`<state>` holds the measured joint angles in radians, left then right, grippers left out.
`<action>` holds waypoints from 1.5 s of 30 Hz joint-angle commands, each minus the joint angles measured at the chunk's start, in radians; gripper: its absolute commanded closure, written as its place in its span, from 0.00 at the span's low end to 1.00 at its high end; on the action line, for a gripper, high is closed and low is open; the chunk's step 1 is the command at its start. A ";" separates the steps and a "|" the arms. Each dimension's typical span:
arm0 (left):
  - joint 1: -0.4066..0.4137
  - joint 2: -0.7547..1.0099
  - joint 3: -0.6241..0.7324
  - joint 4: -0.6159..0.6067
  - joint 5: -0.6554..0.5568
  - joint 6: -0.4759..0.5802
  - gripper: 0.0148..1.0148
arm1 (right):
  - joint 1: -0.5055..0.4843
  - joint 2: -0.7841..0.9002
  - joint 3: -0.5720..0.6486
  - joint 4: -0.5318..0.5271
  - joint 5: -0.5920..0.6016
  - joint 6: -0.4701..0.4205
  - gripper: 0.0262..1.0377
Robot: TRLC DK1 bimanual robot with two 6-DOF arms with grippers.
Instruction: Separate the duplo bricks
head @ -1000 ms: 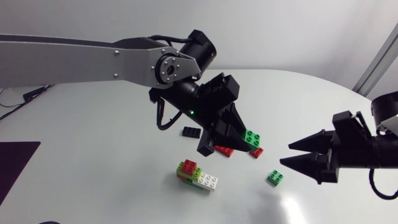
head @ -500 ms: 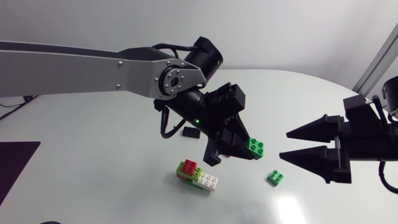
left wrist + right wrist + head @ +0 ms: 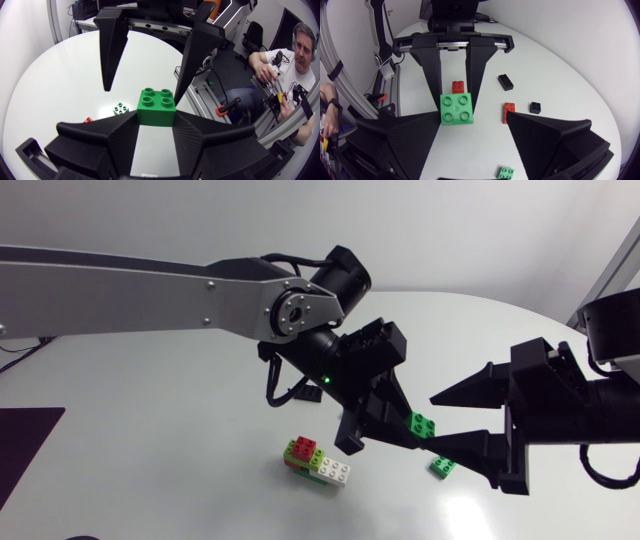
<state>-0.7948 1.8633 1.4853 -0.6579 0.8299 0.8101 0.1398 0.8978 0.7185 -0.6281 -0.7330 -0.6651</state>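
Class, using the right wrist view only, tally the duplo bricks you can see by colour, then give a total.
Green bricks: 2
Red bricks: 2
Black bricks: 2
Total: 6

Bright, even overhead light, soft shadows, glare patch on table (image 3: 465,518)

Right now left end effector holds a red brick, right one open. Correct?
No: the brick is green, per the left wrist view. The left end effector holds it; the right end effector is open.
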 commanded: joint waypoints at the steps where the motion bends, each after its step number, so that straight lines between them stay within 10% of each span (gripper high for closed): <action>1: -0.009 0.031 0.024 -0.008 0.009 -0.015 0.80 | 0.014 -0.005 -0.014 0.010 -0.005 0.029 0.12; 9: -0.006 0.031 0.016 -0.008 0.008 -0.008 0.80 | 0.026 -0.005 -0.022 0.013 0.004 0.030 0.25; 20: -0.001 0.027 0.023 -0.017 0.008 -0.006 0.76 | 0.026 -0.014 -0.047 0.008 -0.003 0.019 0.70; 25: 0.002 0.020 0.018 -0.025 0.008 0.000 0.53 | 0.027 -0.014 -0.056 -0.002 -0.017 0.019 0.71; 36: 0.005 0.011 0.009 -0.034 0.008 0.014 0.53 | 0.029 -0.019 -0.062 -0.013 -0.028 0.021 0.73; 45: 0.057 0.007 0.004 -0.059 0.000 0.052 0.11 | -0.088 -0.033 -0.044 -0.065 -0.052 -0.059 0.73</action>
<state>-0.7673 1.8668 1.4860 -0.7036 0.8299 0.8352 0.0841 0.8646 0.6823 -0.6769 -0.7784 -0.6804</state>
